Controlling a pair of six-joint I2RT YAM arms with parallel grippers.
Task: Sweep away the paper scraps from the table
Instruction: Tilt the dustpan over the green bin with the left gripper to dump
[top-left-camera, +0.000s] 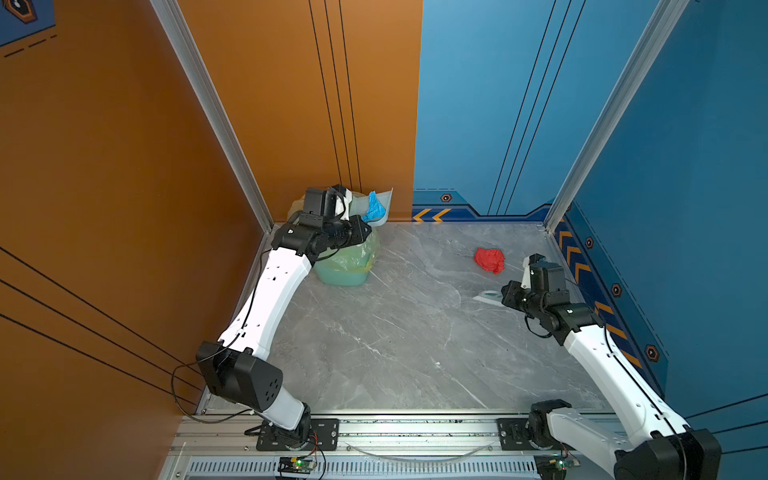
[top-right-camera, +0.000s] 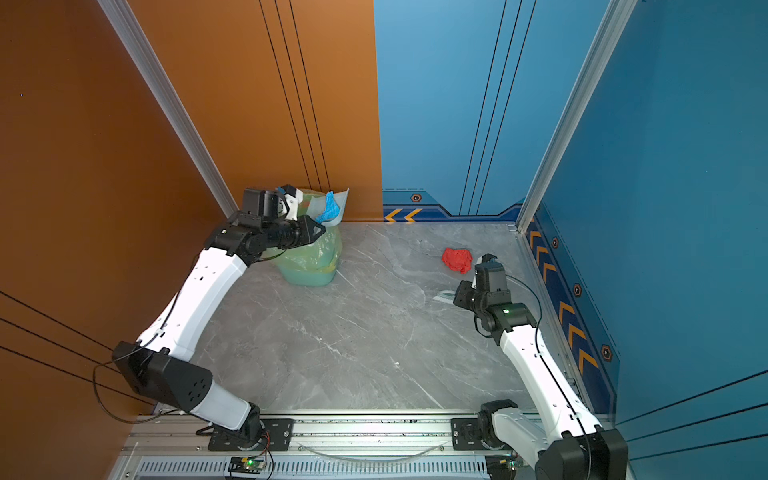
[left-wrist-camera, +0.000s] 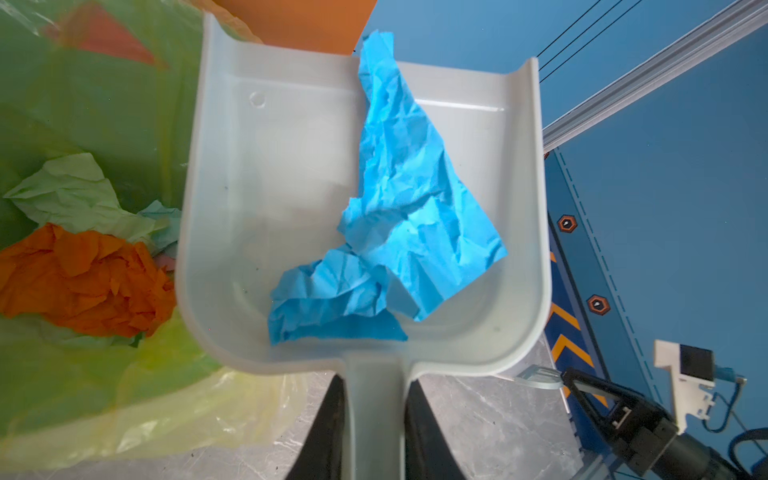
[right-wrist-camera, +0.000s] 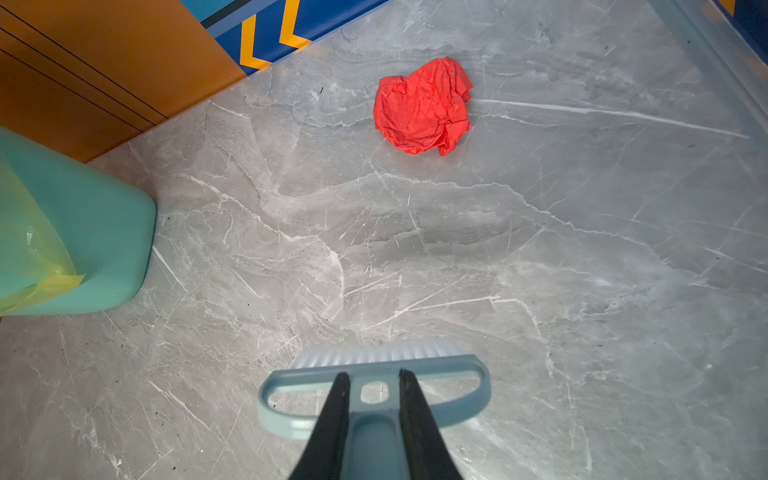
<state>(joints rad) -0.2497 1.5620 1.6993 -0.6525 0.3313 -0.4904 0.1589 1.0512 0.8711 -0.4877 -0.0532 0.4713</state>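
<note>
A red paper scrap (top-left-camera: 489, 259) (right-wrist-camera: 424, 108) lies on the grey marble table (top-left-camera: 415, 332) near the far right. My left gripper (left-wrist-camera: 374, 377) is shut on the handle of a pale dustpan (left-wrist-camera: 282, 187), raised and tilted over the green bin (top-left-camera: 349, 270). A bright blue scrap (left-wrist-camera: 399, 208) (top-left-camera: 374, 208) rests inside the pan. Orange (left-wrist-camera: 83, 282) and pale green (left-wrist-camera: 70, 191) scraps lie in the bin. My right gripper (right-wrist-camera: 371, 374) is shut on a grey-blue brush (right-wrist-camera: 374, 361), low over the table, a short way from the red scrap.
The bin, lined with a yellow-green bag (left-wrist-camera: 124, 407), stands in the far left corner against the orange wall (top-left-camera: 124, 166). Blue walls (top-left-camera: 685, 208) and aluminium rails (top-left-camera: 552, 232) bound the far and right sides. The arm bases sit on the front rail (top-left-camera: 415, 432).
</note>
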